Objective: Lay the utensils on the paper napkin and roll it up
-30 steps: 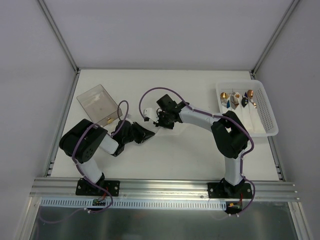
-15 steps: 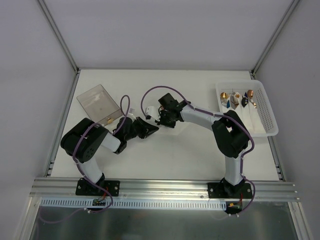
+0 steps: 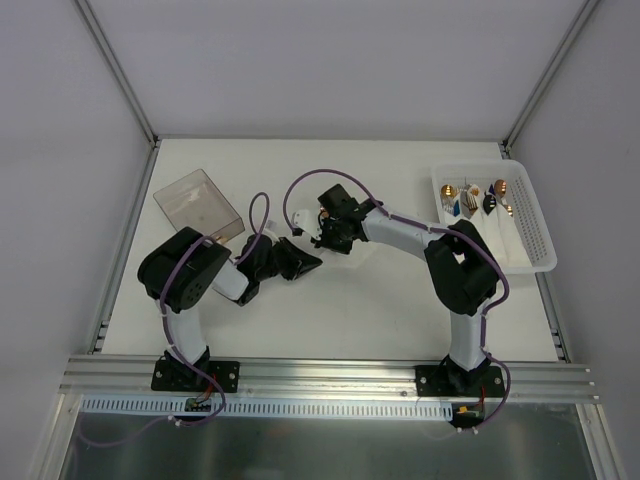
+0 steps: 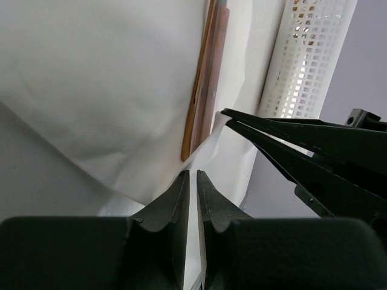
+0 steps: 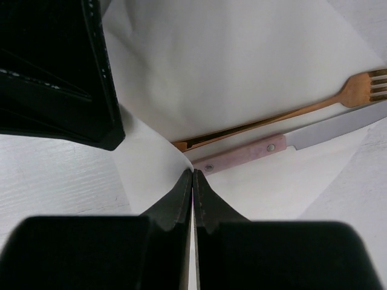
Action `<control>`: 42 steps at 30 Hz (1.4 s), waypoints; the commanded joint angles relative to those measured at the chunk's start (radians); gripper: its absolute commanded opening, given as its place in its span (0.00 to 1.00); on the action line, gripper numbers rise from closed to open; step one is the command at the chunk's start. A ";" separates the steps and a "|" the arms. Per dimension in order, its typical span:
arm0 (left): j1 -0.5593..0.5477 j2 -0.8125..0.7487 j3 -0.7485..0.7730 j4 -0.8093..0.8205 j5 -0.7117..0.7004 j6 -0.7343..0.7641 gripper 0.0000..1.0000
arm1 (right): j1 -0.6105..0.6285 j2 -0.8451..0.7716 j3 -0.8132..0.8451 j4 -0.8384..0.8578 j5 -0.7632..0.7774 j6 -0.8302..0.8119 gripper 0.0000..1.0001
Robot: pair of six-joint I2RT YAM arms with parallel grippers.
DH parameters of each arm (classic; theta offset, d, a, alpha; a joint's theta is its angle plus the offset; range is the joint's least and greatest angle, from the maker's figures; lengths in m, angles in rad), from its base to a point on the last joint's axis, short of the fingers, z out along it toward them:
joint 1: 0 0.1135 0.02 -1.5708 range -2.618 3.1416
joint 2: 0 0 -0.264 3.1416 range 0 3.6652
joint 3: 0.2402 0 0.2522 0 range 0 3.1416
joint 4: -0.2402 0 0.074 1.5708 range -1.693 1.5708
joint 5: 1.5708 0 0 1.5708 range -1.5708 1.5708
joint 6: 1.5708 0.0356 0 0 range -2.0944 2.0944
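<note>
The paper napkin point(image 5: 242, 66) lies spread out, white and thin, with one corner lifted off the table. On it lie two utensils side by side: a copper fork point(image 5: 290, 115) and a knife point(image 5: 248, 157) with a pink handle and a steel blade. My right gripper point(image 5: 193, 172) is shut on the raised napkin edge just in front of the handle ends. My left gripper point(image 4: 193, 173) is closed to a thin slit on the same napkin edge, close beside the right one point(image 4: 225, 116). Seen from above, the two grippers point(image 3: 312, 262) point(image 3: 322, 240) meet near the table's middle and hide the napkin.
A white perforated basket point(image 3: 530, 225) with several small items stands at the right edge. A clear plastic box point(image 3: 197, 205) sits at the back left, close to my left arm. Grey walls enclose the table.
My left arm has swung its elbow to the right and its gripper has slid slightly right, toward the right gripper. The right gripper has edged slightly toward the back.
</note>
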State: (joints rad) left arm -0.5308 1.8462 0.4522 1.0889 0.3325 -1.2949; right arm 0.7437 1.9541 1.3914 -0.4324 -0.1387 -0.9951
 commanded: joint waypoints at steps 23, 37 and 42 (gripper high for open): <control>-0.008 0.091 0.013 0.111 -0.035 -0.089 0.08 | -0.157 -0.090 0.126 -0.186 -0.244 0.367 0.17; -0.009 0.087 0.023 0.082 -0.029 -0.078 0.09 | -0.254 -0.053 0.023 -0.163 -0.607 0.648 0.13; -0.011 0.090 0.023 0.082 -0.032 -0.078 0.09 | -0.254 -0.023 -0.005 -0.151 -0.575 0.658 0.13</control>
State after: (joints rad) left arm -0.5308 1.9247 0.4618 1.1278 0.3309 -1.3796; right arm 0.4885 1.9213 1.3964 -0.6003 -0.6876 -0.3740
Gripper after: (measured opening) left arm 0.088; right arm 0.129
